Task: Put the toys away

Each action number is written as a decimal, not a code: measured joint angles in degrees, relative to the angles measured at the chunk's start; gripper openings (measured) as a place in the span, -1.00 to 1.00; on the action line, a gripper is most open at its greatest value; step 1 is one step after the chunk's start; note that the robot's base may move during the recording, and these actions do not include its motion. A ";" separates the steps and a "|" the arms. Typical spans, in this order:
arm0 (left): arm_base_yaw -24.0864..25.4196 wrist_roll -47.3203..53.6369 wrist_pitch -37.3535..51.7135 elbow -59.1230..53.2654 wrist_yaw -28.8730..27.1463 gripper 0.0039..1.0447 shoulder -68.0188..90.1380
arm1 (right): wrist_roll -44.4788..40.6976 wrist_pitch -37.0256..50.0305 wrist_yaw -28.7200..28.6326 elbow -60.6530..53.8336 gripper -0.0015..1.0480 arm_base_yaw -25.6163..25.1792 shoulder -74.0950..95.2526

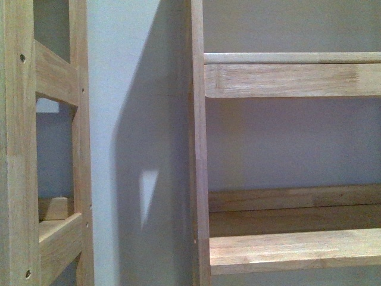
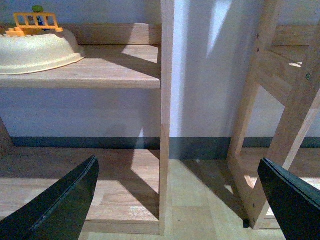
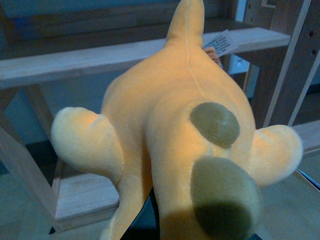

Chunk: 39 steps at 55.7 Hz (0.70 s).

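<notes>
- As seen from the right wrist, the plush toy (image 3: 175, 140) fills most of the field: orange-yellow and soft, with two olive-brown patches and a white tag (image 3: 220, 44) near its far end.
- It hangs clear of the floor, in front of a wooden shelf (image 3: 75, 62). The right pincer (image 3: 145, 227) grips it, and only a dark sliver of that pincer shows beneath the toy.
- Left pincer (image 2: 178, 162): spread wide with nothing between its two black fingers (image 2: 65, 200), which sit at opposite edges of the left wrist view.
- Beyond it, a wooden upright (image 2: 166, 100) stands beside a ladder-like frame (image 2: 280, 115), with pale floor (image 2: 195, 200) below.
- An upper shelf (image 2: 115, 70) carries a cream bowl (image 2: 35, 52). An orange fence-like piece (image 2: 36, 21) sits on or behind the bowl; which cannot be told.
- Front view: a left shelf unit (image 1: 18, 179) and a right shelf unit (image 1: 292, 250), with a pale wall (image 1: 137, 89) between them crossed by a shadow.
</notes>
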 joint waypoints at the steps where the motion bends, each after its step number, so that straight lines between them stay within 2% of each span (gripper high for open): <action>1: 0.00 0.00 0.00 0.00 0.00 0.88 0.00 | -0.22 0.02 0.63 1.57 -0.88 0.20 0.98; 11: 0.00 0.00 0.00 0.00 0.00 0.88 0.00 | -3.89 0.28 4.76 17.90 -0.88 2.84 9.60; 21: 0.00 -0.02 0.00 0.00 0.00 0.88 0.00 | -7.23 2.73 3.50 33.24 -0.88 2.75 17.38; 39: 0.00 0.00 0.00 0.00 0.00 0.88 0.00 | -7.41 5.33 -3.87 52.43 -0.88 -4.76 31.23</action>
